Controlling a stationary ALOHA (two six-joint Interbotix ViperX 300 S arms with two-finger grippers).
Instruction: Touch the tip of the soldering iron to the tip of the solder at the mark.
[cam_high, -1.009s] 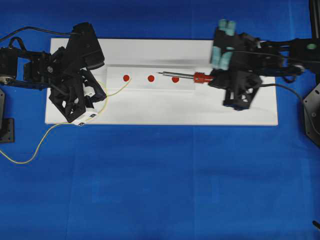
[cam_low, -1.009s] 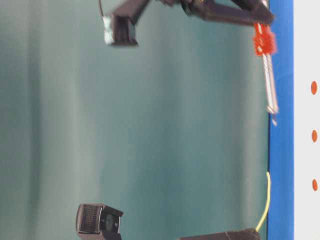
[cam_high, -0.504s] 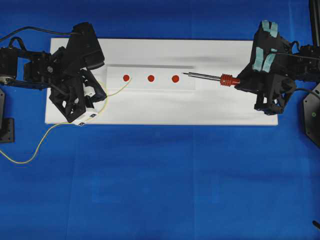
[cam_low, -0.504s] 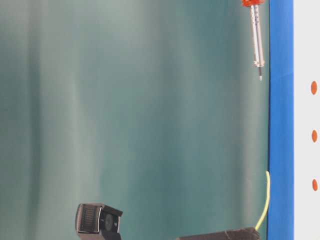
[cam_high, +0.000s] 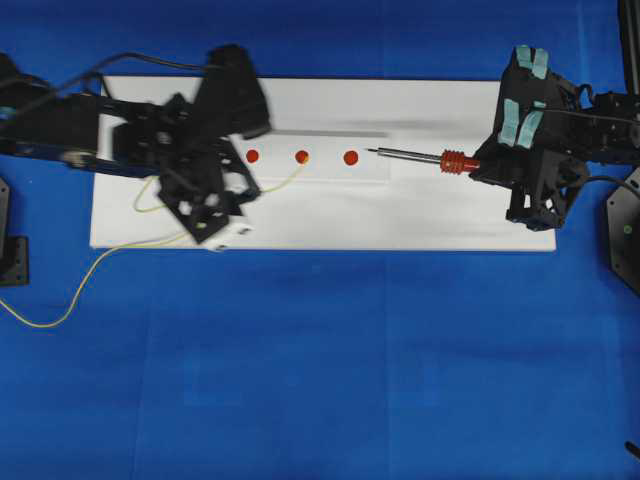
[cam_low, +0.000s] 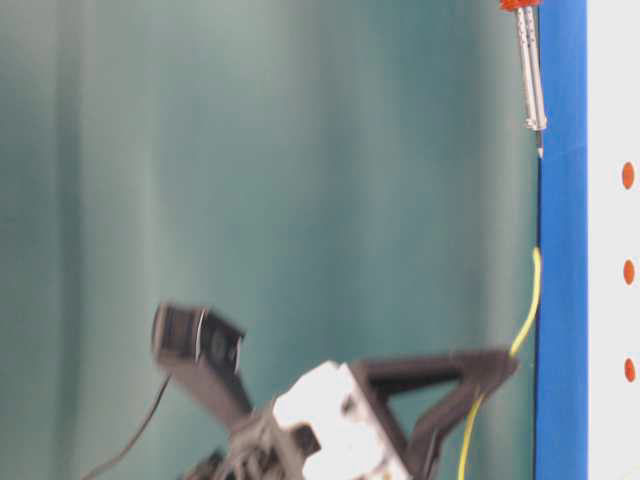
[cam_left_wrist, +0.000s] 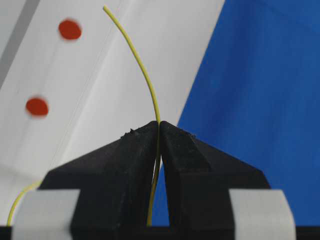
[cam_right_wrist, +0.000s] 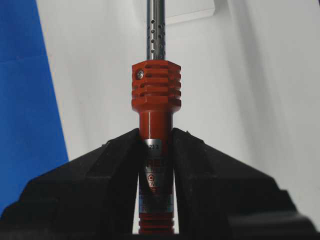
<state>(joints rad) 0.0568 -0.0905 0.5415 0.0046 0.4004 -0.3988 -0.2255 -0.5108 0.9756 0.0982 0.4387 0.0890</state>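
Blue cloth (cam_high: 330, 380) covers the whole table, and on it lies a long white board (cam_high: 420, 225) carrying a raised white strip (cam_high: 375, 172) with three red dots (cam_high: 302, 156) in a row. From table level the backdrop is a dull green curtain (cam_low: 300, 150), nothing more to the room than that.

Over on the left, the black left gripper (cam_left_wrist: 159, 125) is pinched tight on the thin yellow solder wire (cam_left_wrist: 142, 70), which arcs up out of the closed jaws. Its cut tip (cam_high: 303, 163) sits at the middle dot, though whether it touches the strip or floats above is hard to call from overhead. The rest of the wire trails off the board's left edge across the cloth.

On the right, the black right gripper (cam_right_wrist: 156, 137) clamps the soldering iron (cam_high: 425, 156) just behind its orange-red ribbed collar (cam_right_wrist: 155, 85), silver perforated shaft pointing level toward the dots. Its dark tip (cam_high: 369, 150) hangs right of the rightmost dot, well apart from the solder's end.
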